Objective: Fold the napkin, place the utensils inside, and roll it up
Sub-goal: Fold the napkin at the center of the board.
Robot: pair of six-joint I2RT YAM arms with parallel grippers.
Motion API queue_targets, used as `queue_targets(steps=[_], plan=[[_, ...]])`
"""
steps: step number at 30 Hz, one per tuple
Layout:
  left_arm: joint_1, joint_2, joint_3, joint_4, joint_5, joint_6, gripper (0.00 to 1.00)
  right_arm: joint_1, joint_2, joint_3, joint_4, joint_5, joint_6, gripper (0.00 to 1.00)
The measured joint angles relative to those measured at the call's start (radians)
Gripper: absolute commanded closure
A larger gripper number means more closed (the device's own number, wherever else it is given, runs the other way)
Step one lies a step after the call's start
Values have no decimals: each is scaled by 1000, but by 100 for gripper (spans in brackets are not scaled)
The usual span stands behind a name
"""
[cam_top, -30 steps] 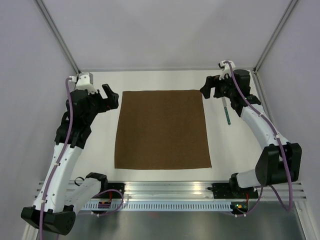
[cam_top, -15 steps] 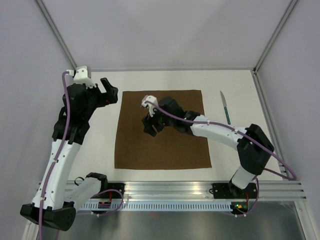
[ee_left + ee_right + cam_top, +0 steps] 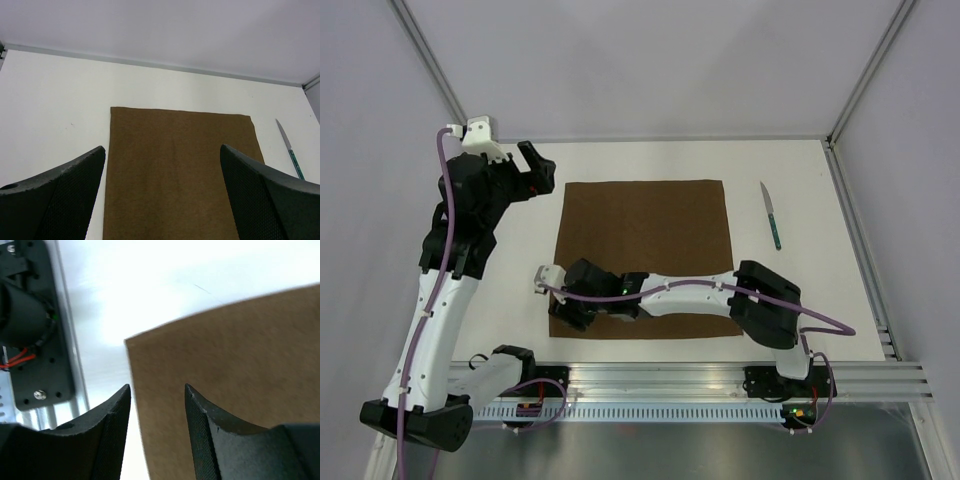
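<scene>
Napkin [image 3: 645, 235], overhead: dark-brown square spread flat at the middle of the white counter [image 3: 520, 260].
Knife [image 3: 772, 215], overhead: on the counter to the right of the napkin's far-right corner, apart from it, blade pointing away from the arms.
Left hand [image 3: 538, 172], overhead: raised by the napkin's far-left corner, fingers spread wide, holding nothing.
Right hand [image 3: 568, 305], overhead: arm stretched low along the napkin's near edge, hand at the near-left corner.
Left hand [image 3: 161, 150], left wrist: two dark fingers wide apart at the bottom of the view, empty.
Napkin [image 3: 180, 130], left wrist: flat, seen between the fingers, far edge straight.
Knife [image 3: 289, 149], left wrist: just off the napkin's right side, not touching.
Right hand [image 3: 157, 390], right wrist: fingers partly apart, open, set either side of the napkin's left edge near the corner; contact with the cloth cannot be told.
Napkin [image 3: 240, 350], right wrist: corner lies flat on the counter [image 3: 150, 290], somewhat blurred.
Black mount [image 3: 30, 370], right wrist: at the left of the view, with red wires.
</scene>
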Motion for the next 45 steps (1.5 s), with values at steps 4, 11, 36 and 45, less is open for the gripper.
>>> queue_targets(steps=[4,11,36,45], plan=[[0,5,1,-9,0,0,0,64,63,39,26,21,1,50],[0,8,4,-14,-1,5,0,98,185,113,37,50,2,52],[0,25,3,-15,-2,37,0,101,308,224,38,129,4,66],[0,31,3,-17,-3,43,0,101,312,254,2,137,8,89]])
